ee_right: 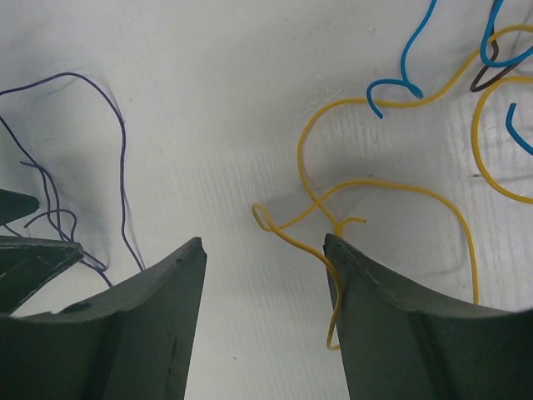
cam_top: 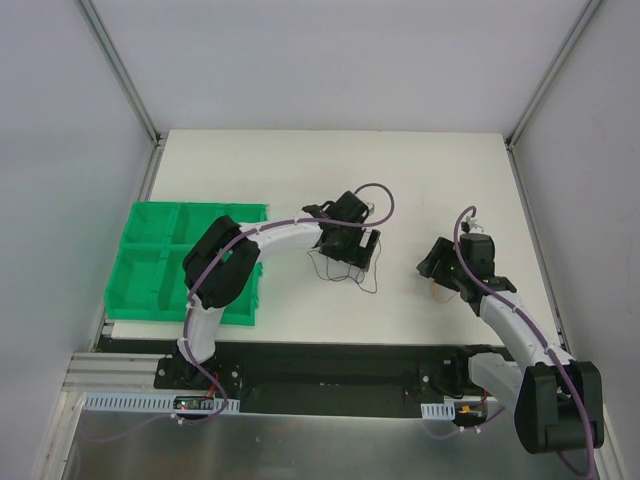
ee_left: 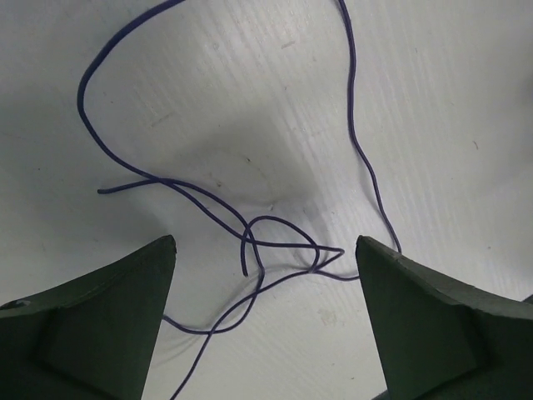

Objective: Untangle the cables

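surface: white table (cam_top: 300, 160), grey walls on three sides, both arms reaching in from the near edge
step: looks like mid-sort; purple wire (ee_left: 250, 225) lies alone under the left gripper (ee_left: 266, 250), apart from the rest
left gripper: jaws spread wide, nothing between them, wire flat on the table below
purple wire: loose, but crosses itself in a small loop between the fingers
right gripper (ee_right: 262, 250): jaws apart, empty, hovering by the yellow wire (ee_right: 391, 187)
yellow wire: small twist just beside the right finger (ee_right: 400, 333); far end runs up among the blue wire (ee_right: 408, 62) and a brown wire (ee_right: 487, 71)
next: likely pinch purple with the left gripper, right one staying put by the yellow; thin target, needs a low, centred close
clutter: green bin tray (cam_top: 150, 260) at left, part hidden by left arm; not obstructing
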`<state>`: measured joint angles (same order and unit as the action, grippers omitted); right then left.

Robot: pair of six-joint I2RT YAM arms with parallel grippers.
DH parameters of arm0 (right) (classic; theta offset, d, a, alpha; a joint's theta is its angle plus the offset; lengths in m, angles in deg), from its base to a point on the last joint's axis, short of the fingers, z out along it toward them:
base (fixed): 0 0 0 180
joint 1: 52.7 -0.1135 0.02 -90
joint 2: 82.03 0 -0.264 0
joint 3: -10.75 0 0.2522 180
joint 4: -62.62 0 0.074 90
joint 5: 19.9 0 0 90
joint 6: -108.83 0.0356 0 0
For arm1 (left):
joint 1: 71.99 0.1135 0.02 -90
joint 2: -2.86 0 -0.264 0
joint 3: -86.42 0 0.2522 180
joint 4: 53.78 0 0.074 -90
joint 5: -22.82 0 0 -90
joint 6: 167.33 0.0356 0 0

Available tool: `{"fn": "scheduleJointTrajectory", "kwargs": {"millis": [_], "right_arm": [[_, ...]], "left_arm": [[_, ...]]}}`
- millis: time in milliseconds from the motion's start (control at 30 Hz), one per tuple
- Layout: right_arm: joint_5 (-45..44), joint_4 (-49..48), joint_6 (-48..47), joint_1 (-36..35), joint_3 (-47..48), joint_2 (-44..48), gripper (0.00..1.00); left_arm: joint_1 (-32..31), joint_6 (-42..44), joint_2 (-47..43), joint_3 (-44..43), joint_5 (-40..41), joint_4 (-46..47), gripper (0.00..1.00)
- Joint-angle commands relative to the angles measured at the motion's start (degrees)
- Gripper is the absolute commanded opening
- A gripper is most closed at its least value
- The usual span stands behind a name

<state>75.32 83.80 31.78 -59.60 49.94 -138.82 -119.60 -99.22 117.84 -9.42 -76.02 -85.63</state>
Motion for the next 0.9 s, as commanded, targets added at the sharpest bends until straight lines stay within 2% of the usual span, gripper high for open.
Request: {"fn": "scheduleJointTrajectory", "kwargs": {"millis": [0,33,167,300,367,600,700,867], "right_arm": [[-0.73,-3.37,-1.17,-0.14,-0.99,1.78,0.62],[-0.64,-3.73,-1.09,-0.14,-1.26,1.78,0.62],[-0.55,-3.82,-1.26,-0.14,-1.17,1.60,0.62],[-0.99,-3.73,-1.52,-0.14,-1.44,2.04,0.62],[-0.99,-3.82,-1.52,-0.14,-1.70,2.13,0.62],[-0.91,-3.99,-1.70,-0.14,-1.61,1.51,0.62],[-0.99,-3.99,-1.88,-0.05,-1.44,0.90,0.62],[-0.82,-4.61,-1.79,0.04,-1.61,0.46,0.62]], "left_arm": [[-1.60,0.80,2.44,-3.69,1.99,-2.30,0.91],[-1.86,0.80,2.79,-3.87,2.16,-2.39,0.91],[-3.44,0.18,4.72,-5.45,6.89,-3.44,0.81],[-4.68,-2.36,7.19,-7.12,13.14,-6.34,0.62],[-5.03,-3.77,7.54,-6.34,14.90,-7.05,0.59],[-6.26,-5.18,6.93,-3.53,19.12,-7.93,0.22],[-6.35,-5.18,5.26,-2.30,19.48,-7.93,0.01],[-6.35,-2.20,-2.28,0.60,18.95,-7.40,0.00]]}}
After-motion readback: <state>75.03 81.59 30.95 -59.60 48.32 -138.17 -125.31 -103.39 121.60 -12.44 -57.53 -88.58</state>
